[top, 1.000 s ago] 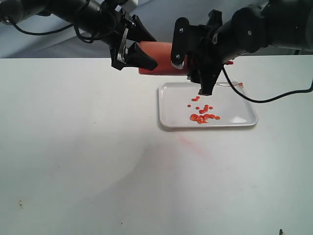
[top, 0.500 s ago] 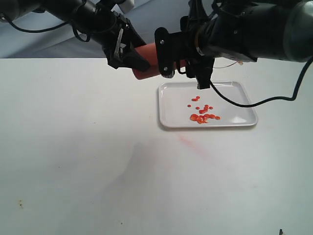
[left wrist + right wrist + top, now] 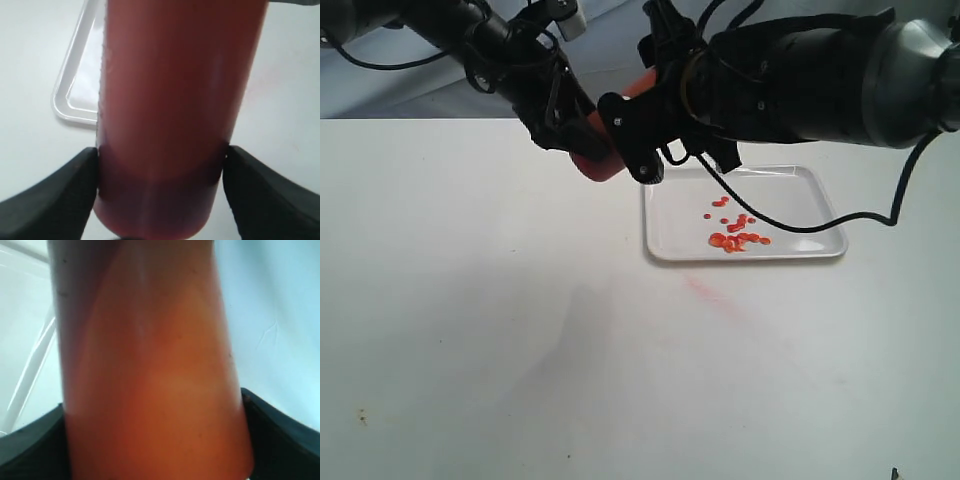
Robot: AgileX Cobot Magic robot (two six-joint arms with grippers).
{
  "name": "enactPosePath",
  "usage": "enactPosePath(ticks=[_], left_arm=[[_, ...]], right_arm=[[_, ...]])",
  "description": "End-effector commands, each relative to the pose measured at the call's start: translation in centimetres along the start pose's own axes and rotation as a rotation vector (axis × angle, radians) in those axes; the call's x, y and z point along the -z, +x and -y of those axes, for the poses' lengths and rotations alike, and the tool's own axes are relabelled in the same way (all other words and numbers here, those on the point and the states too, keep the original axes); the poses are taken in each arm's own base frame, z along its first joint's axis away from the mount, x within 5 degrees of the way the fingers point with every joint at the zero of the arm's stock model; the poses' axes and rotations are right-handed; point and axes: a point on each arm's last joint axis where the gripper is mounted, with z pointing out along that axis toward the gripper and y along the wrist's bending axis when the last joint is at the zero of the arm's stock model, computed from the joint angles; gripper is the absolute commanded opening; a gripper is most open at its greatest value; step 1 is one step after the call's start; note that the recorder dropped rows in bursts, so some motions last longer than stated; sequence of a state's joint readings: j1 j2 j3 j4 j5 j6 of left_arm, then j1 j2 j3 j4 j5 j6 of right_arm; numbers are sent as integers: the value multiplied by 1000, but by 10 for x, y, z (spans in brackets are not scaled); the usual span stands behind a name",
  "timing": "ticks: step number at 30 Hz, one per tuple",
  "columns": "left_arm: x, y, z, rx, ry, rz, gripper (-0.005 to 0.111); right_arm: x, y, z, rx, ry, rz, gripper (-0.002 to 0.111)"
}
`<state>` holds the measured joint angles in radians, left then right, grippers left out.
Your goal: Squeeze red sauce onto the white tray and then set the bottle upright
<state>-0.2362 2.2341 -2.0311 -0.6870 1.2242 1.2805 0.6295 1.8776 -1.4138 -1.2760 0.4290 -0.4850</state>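
Observation:
The bottle (image 3: 592, 163), red-orange and translucent, hangs tilted in the air to the left of the white tray (image 3: 800, 215), darker base low and to the left. Its nozzle end is hidden behind the right arm. My left gripper (image 3: 578, 145) is shut on the base end; in the left wrist view the bottle (image 3: 170, 100) fills the gap between both black fingers (image 3: 55, 200). My right gripper (image 3: 638, 135) is shut on the body higher up, and the bottle (image 3: 150, 365) presses against its fingers (image 3: 285, 430). Red sauce (image 3: 735, 238) lies as several drops on the tray.
A faint pink smear (image 3: 705, 290) marks the white table (image 3: 470, 330) in front of the tray. A black cable (image 3: 840, 218) from the right arm loops over the tray's far right. The tray's corner (image 3: 75, 95) shows behind the bottle in the left wrist view.
The bottle has swung from lying level to a tilt with its base down. Both grippers, still holding it, have moved left, away from above the tray.

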Motion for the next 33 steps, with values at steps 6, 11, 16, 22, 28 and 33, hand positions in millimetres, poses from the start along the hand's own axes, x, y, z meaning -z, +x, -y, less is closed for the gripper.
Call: enactPosePath(ticks=[6, 11, 16, 22, 28, 33], left_arm=[[-10, 47, -5, 120, 83, 61, 57], [-15, 73, -4, 238, 127, 101, 57], [-22, 91, 6, 244, 170, 93, 57], [-20, 116, 17, 295, 196, 92, 57], [-3, 140, 23, 335, 184, 110, 57], [3, 167, 34, 406, 191, 142, 57]], right_arm=[[12, -15, 17, 90, 116, 106, 0], [5, -45, 8, 165, 115, 193, 0], [-5, -78, -8, 252, 93, 238, 0], [-5, -102, -8, 230, 118, 341, 0], [-1, -135, 4, 242, 171, 399, 0], [-5, -171, -3, 336, 192, 438, 0]])
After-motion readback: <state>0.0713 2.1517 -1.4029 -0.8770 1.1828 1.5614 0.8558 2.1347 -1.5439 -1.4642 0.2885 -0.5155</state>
